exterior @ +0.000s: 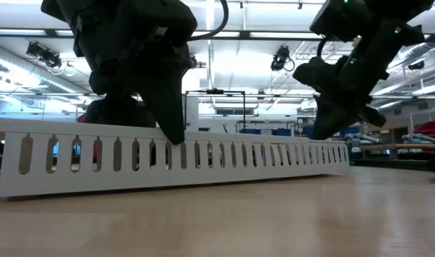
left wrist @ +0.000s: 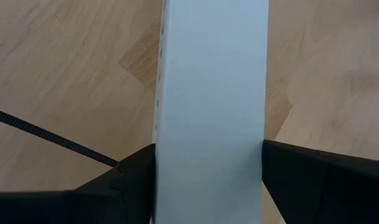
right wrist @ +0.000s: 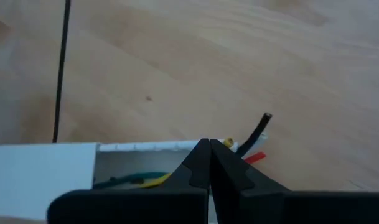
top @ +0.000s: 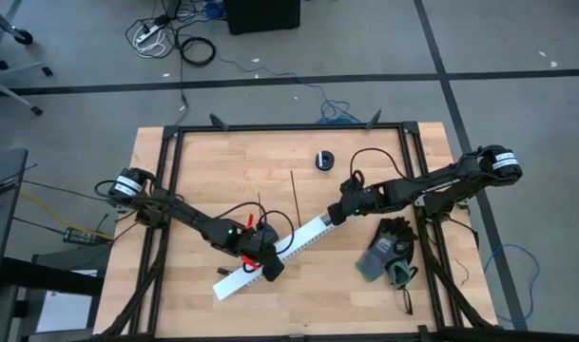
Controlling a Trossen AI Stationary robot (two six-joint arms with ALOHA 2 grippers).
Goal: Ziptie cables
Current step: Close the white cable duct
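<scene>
We judge: still staging. Left pincer (left wrist: 208, 180) clamps long white slotted plastic channel (top: 270, 255); right pincer (right wrist: 209, 163) closed, empty. Next: fetch thin black plastic ziptie (top: 296, 199).

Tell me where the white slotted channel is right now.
In the high view the channel lies diagonally mid-table, the left gripper clamping it near its middle, the shut right gripper at its far end.

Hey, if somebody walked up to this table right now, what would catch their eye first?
A long white slotted channel lies slantwise mid-table with an arm near its middle and another at its far end. The left gripper has its fingers around the channel's sides; the right gripper, shut, sits at the far end, where wire ends poke out. A black ziptie lies nearby.
</scene>
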